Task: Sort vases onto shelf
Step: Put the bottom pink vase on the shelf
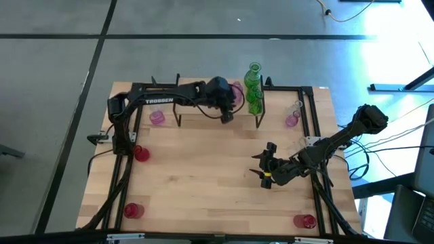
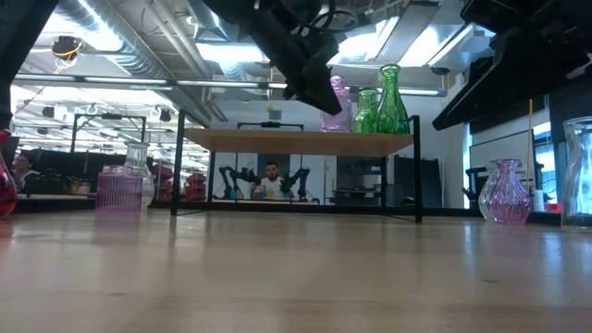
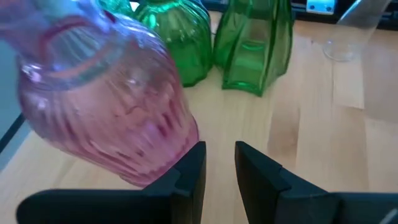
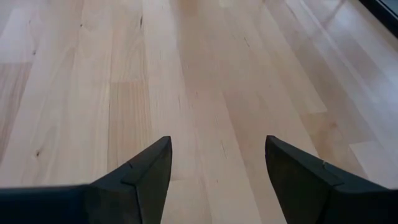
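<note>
The shelf [image 1: 217, 115] stands at the table's far edge on black legs. On its right end stand green vases [image 1: 254, 89] and, just left of them, a pink ribbed vase [image 1: 237, 91], all upright on their bases [image 2: 335, 104]. My left gripper [image 1: 227, 108] hovers over the shelf beside the pink vase [image 3: 106, 99]. It is open by only a narrow gap, with nothing between the fingers. My right gripper [image 1: 266, 166] is open, low over bare table right of the middle [image 4: 217, 155]. Further pink, red and clear vases stand around the table. My left gripper stands with the outer side of one finger [image 3: 189, 165] right at the pink vase's lower body [image 3: 168, 146]. I cannot tell whether they touch. The vase stands upright on the shelf board.
On the table stand a pink vase [image 1: 157, 118] and a red one [image 1: 141, 154] at the left, a red one [image 1: 132, 210] near-left, a red one [image 1: 306, 220] near-right, and a pink [image 1: 291, 120] and a clear one [image 1: 297, 107] right of the shelf. The black frame [image 1: 315, 135] edges the table.
</note>
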